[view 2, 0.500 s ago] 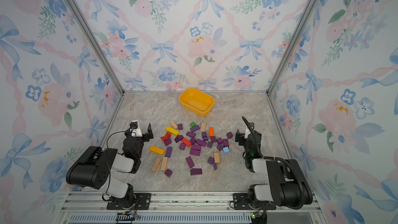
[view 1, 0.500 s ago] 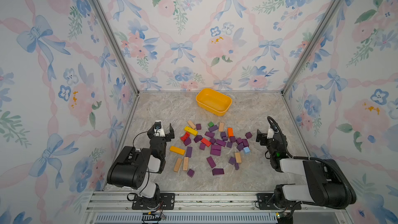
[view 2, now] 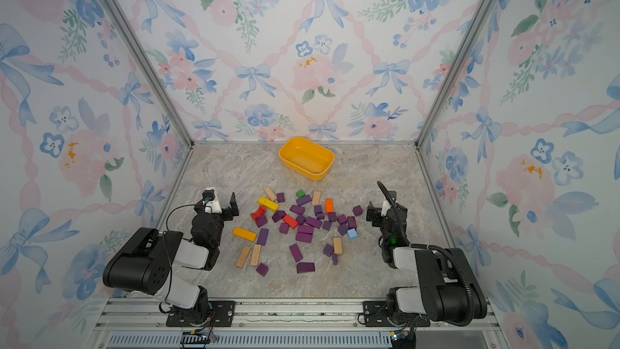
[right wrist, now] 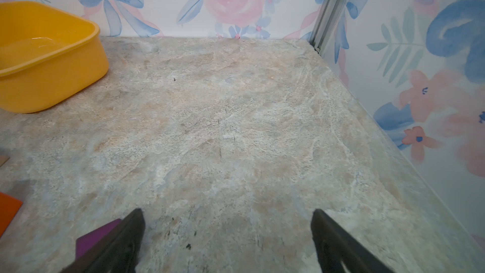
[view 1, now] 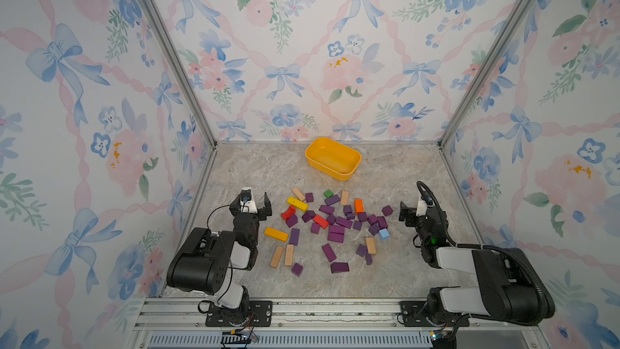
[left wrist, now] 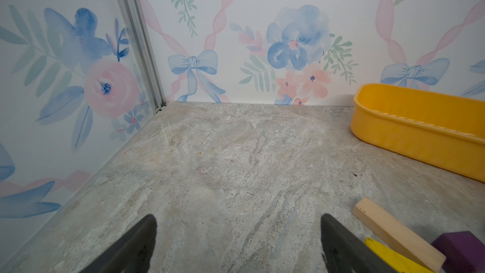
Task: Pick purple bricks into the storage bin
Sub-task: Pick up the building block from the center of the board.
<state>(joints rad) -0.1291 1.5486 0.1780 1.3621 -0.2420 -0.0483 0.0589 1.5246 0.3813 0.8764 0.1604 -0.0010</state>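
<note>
The storage bin (view 1: 327,170) sits at the far middle of the counter (view 1: 255,169), its long axis slanting from far left to near right. The purple bricks (view 1: 336,233) lie scattered nearer, mixed with other coloured blocks (view 1: 275,234). One purple bar (view 1: 328,252) points roughly near to far, and another (view 1: 339,267) lies left to right at the pile's near edge. Flanking the pile, the left pincer (left wrist: 238,219) and the right pincer (right wrist: 227,212) are both spread over bare counter.

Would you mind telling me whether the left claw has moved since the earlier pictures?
No. In a top view the left claw stands open at the same gap from the yellow block as before.
</note>
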